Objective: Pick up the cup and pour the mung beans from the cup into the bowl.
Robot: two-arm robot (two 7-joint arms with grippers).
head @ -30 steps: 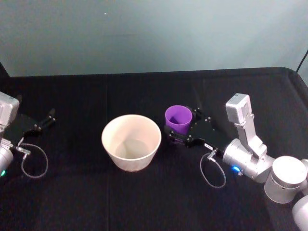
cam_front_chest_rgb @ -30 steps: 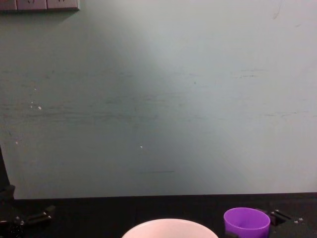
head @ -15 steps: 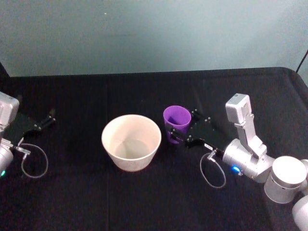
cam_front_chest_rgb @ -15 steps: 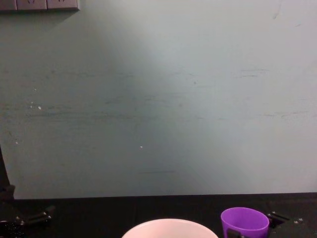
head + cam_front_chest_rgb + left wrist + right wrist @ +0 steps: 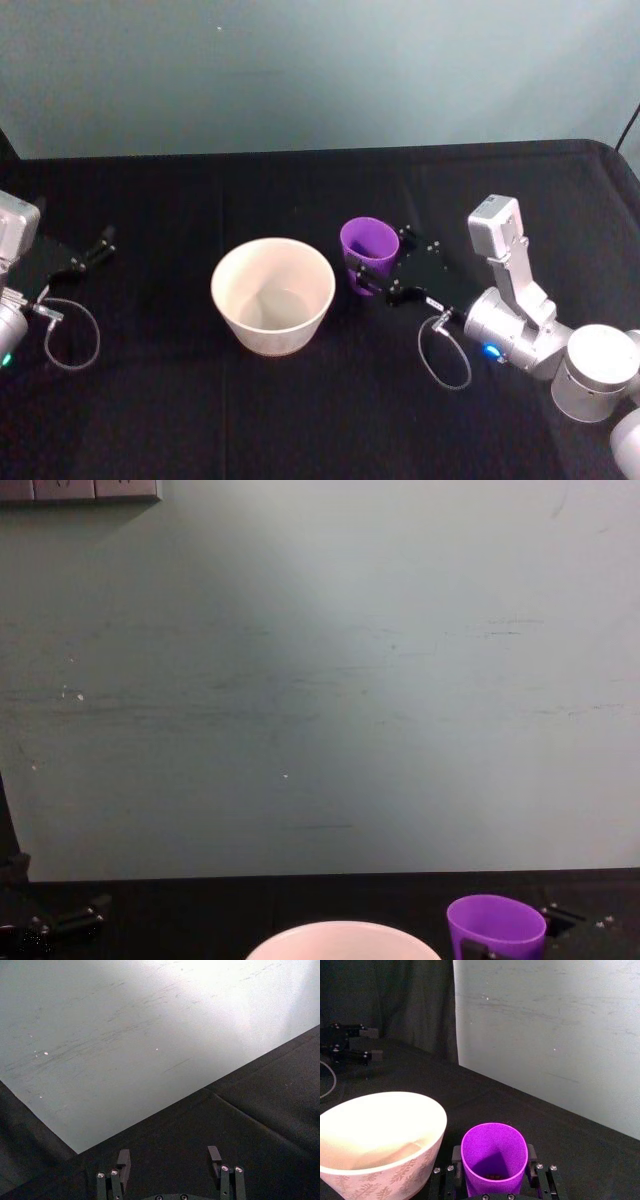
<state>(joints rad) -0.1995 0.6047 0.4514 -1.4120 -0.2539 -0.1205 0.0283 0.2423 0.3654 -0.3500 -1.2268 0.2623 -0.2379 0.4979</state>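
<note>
Clamps the cup (image 5: 368, 245) in the right gripper (image 5: 381, 263), one black finger pressed to each side of the purple wall, at the middle of the desk (image 5: 300, 420). Keeps the cup's mouth up, close to upright, with at most a slight lean. Cannot tell whether the cup's base touches the black cloth or hangs just above it.

Places the cup just right of the bowl (image 5: 270, 340), near it and apart from it, rim about level with the bowl's rim in the chest view. In the right wrist view, shows a few mung beans (image 5: 495, 1176) low down inside the cup, small dark grains against the purple floor. Shows the bowl's pale inside bare and a faint leaf pattern on its outer wall.

Reaches in from the desk's right side with the right arm, silver joints trailing a thin looped cable (image 5: 443, 358).

Rests the left gripper (image 5: 95, 250) at the desk's far left edge, well apart from bowl and cup. In the left wrist view, spreads its two fingers wide with nothing between them, above bare black cloth and facing the pale wall (image 5: 320, 70).
</note>
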